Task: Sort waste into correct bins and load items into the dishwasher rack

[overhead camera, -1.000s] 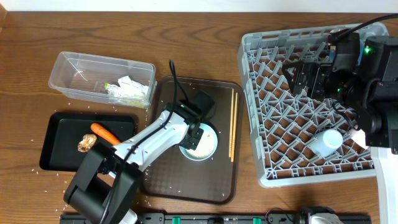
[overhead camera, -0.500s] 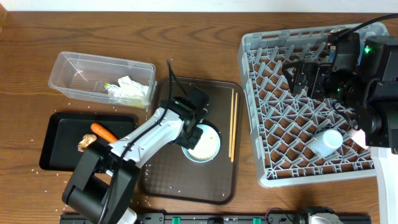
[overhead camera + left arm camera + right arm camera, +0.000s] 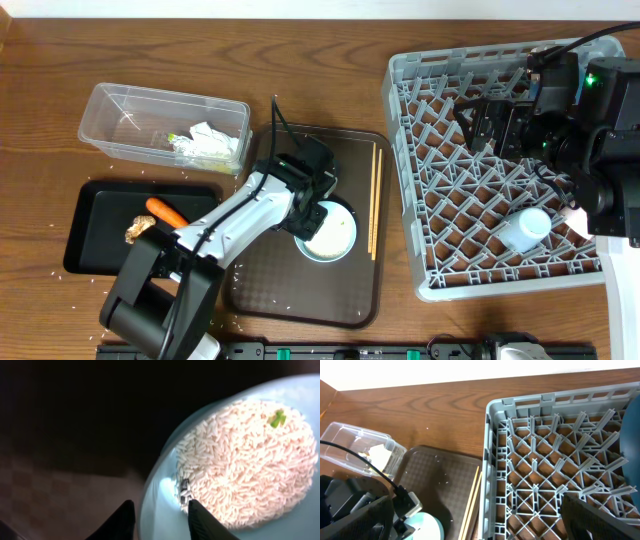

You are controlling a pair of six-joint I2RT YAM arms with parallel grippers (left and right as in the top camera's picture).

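A: Left claw, quick.
B: Left gripper (image 3: 160, 516) is down at the white bowl (image 3: 327, 232) with its fingers apart. One fingertip (image 3: 123, 519) is outside the rim and the other is inside over the rice. The rim sits between them and is not pinched.
A: Where is the bowl?
B: It is on the brown serving tray (image 3: 270, 290), mid-table toward the front edge. It holds a heap of white rice (image 3: 250, 460) with a green bit (image 3: 276, 418) on top. Chopsticks (image 3: 375, 200) lie along the tray's right side, just beside the bowl and apart from it.
A: Right claw?
B: Right gripper (image 3: 480, 125) hangs over the back part of the dishwasher rack (image 3: 410, 215). Its fingers are spread wide with nothing between them. The rack runs along the table's right edge from back to front.
A: Anything loaded?
B: A small pale cup (image 3: 525, 228) is toward the rack's front right corner, colour hard to call. The dark blue dish (image 3: 632, 430) shows only as a curved sliver at the right side of the right wrist view. Can't tell how it sits.
A: Bins?
B: The clear tub (image 3: 120, 120) is near the back left corner. Crumpled white paper (image 3: 207, 132) and the green-yellow wrapper (image 3: 195, 152) are at its right end. The black tray (image 3: 95, 195) is at the left edge, just in front of the tub. The carrot piece (image 3: 168, 213) and brown lump (image 3: 138, 230) lie in it, just beside each other.
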